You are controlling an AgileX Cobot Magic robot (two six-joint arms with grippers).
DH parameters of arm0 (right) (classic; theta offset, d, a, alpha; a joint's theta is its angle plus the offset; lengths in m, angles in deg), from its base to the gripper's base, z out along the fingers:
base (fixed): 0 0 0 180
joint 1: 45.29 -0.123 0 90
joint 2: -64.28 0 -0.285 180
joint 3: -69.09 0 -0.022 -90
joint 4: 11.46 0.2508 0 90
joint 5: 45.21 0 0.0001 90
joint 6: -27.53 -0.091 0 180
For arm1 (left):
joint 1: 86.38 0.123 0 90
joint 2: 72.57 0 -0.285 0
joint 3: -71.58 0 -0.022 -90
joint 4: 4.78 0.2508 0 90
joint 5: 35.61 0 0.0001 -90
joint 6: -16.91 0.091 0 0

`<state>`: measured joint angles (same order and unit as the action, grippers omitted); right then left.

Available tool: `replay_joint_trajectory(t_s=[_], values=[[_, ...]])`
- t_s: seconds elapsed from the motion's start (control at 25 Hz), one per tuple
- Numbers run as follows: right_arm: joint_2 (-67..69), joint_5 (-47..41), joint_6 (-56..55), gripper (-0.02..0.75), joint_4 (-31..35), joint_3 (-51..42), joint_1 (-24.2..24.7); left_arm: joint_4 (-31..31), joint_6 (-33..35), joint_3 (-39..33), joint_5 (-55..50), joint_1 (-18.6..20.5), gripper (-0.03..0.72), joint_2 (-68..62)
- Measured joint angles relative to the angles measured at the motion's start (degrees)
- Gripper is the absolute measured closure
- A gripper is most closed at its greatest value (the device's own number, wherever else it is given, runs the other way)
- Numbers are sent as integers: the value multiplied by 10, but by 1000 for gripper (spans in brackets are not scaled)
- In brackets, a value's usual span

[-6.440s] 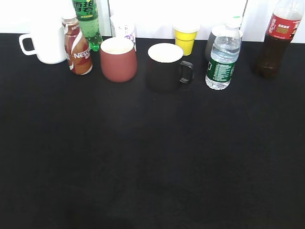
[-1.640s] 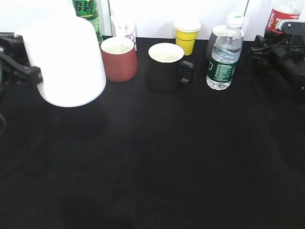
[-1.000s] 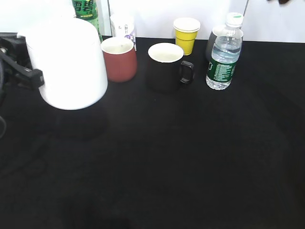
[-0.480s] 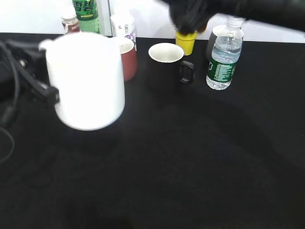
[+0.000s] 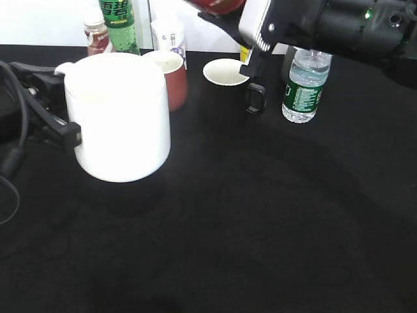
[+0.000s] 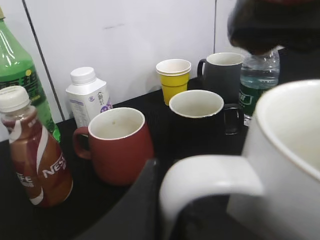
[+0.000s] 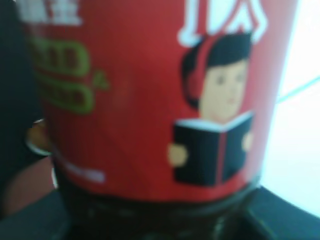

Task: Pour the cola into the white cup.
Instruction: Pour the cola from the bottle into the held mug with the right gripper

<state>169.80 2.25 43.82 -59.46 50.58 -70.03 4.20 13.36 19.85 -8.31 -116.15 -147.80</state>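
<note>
— Where was the white cup (image 5: 118, 114)?
— Clamped by its handle in the left gripper (image 5: 62, 127), nearest, mouth up.
— And the cola (image 7: 150, 100)?
— Grasped by the right gripper (image 5: 244, 26), up and beyond the rim, to its right.

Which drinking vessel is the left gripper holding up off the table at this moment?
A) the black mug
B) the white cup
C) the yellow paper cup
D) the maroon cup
B: the white cup is raised at the left arm, its handle right at the wrist camera.
</note>
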Motion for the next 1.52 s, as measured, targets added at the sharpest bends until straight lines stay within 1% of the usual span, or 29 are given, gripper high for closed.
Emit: replay_joint_trajectory(t_s=[0.08, 0.2, 0.36, 0.44, 0.56, 0.68, 0.72, 1.16, 1.52], values=[[0, 9, 31, 344, 1, 0, 0, 0, 0, 0, 0, 0, 652, 0], [0, 13, 38, 344, 1, 0, 0, 4, 0, 0, 4, 0, 652, 0], [0, 15, 40, 344, 1, 0, 0, 5, -10, 5, 49, 0, 652, -34], [0, 15, 58, 345, 1, 0, 0, 12, -13, 5, 66, 0, 652, -43], [0, 16, 115, 346, 15, 0, 0, 30, -27, 5, 72, 0, 652, -43], [0, 16, 222, 351, 79, 0, 0, 52, -46, 6, 72, 0, 652, -43], [0, 16, 247, 351, 89, 0, 0, 52, -47, 6, 72, 0, 652, -43], [0, 16, 408, 351, 93, 0, 0, 49, -50, 6, 81, 0, 652, -44], [0, 16, 429, 352, 94, 0, 0, 49, -50, 6, 80, 0, 652, -44]])
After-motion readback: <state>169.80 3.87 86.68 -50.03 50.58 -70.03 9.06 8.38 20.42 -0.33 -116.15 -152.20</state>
